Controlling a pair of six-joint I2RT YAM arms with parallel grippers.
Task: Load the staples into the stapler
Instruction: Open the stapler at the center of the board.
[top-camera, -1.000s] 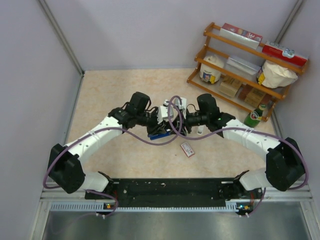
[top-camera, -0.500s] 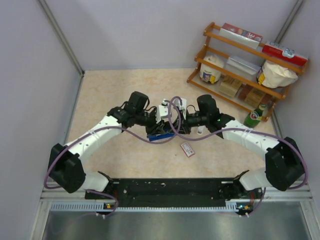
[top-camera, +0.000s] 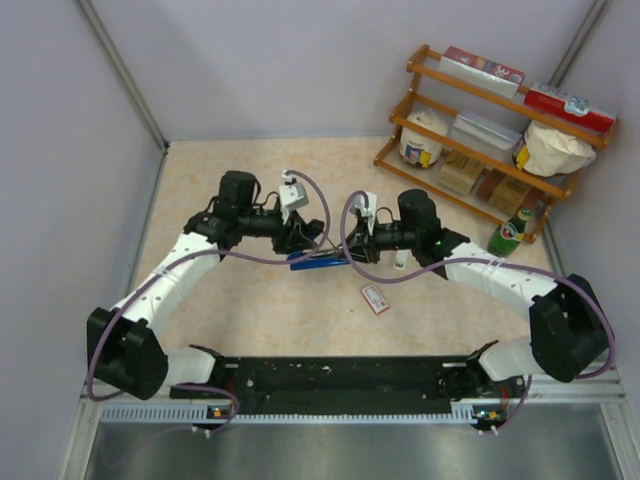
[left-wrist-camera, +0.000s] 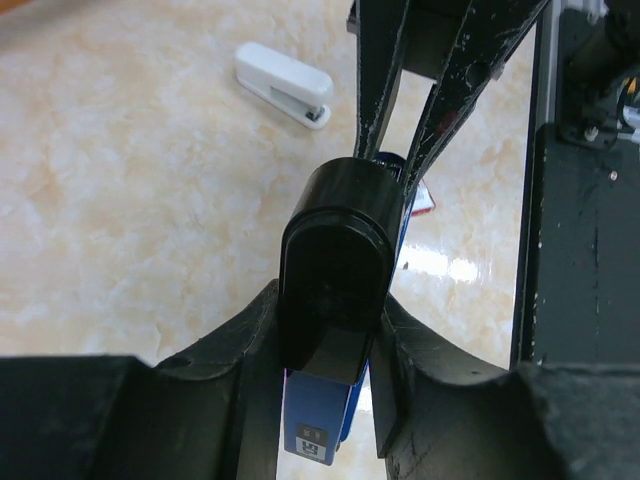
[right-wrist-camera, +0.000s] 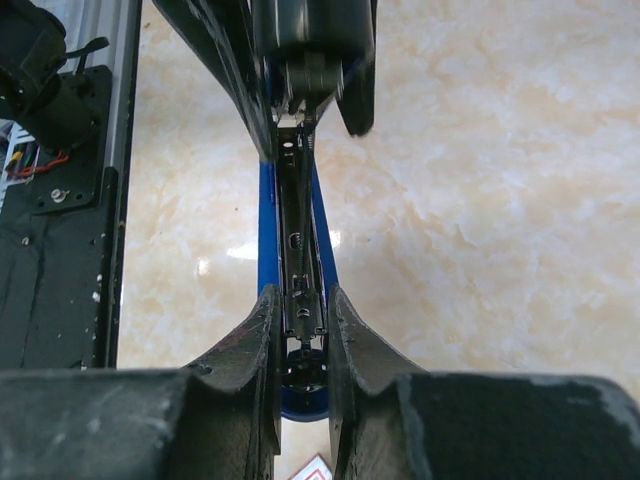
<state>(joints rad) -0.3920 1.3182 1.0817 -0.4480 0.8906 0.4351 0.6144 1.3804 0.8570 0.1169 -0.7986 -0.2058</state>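
Blue stapler sits mid-table between your two arms, gripped at both ends. It looks lifted off the table, but I can't confirm that.

The left gripper has its jaws partly closed across the stapler body, clamping the black base and the blue shell under it. My read is that this hand is the one moving, swinging its part of the stapler up and away.

The right gripper has its jaws nearly together, pinched on the dark inner arm. The blue shell shows on either side below it. It's probably held that way to keep the magazine opened up and reachable.

No loose staples are in either jaw. The staple box lies on the table just in front of the stapler, apart from both grippers, so loading is not yet begun.

- **Top view:** gives the layout and the box, but the cables and wrists hide both grips.
- **Left wrist:** shows the clamp on the base, plus a white stapler lying off to the side, untouched.
- **Right wrist:** the only view down the inner channel. I see a spring there and no strip that I can make out.
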